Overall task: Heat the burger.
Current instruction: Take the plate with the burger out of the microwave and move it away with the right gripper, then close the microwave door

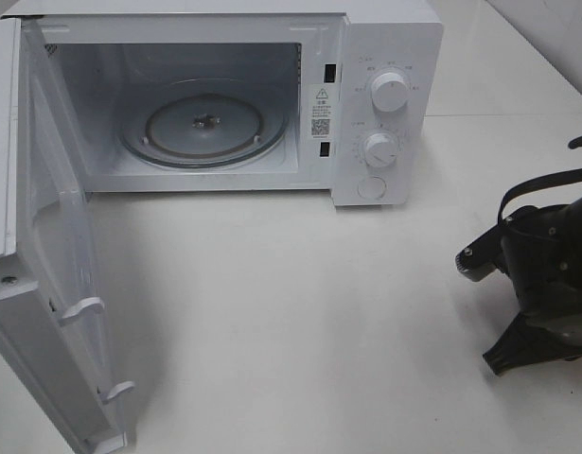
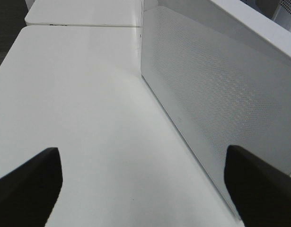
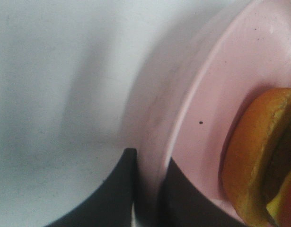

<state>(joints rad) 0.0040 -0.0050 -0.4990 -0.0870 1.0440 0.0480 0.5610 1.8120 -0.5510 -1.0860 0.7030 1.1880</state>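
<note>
Exterior high view: on the left, the boxy white microwave oven [image 1: 385,104] stands on the white tabletop [image 1: 291,312] with its door [image 1: 54,284] swung wide, and only the round glass turntable [image 1: 203,123] lies inside. At the right edge, the black right arm [image 1: 546,274] sits low over the tabletop. The left gripper [image 2: 143,189] hovers beside the door's perforated panel, jaws spread wide, holding nothing. The right gripper [image 3: 147,189] has its jaws pinched on the rim of the round pink plate [image 3: 221,94], and on that plate sits the burger [image 3: 261,156], golden-brown bun showing.
</note>
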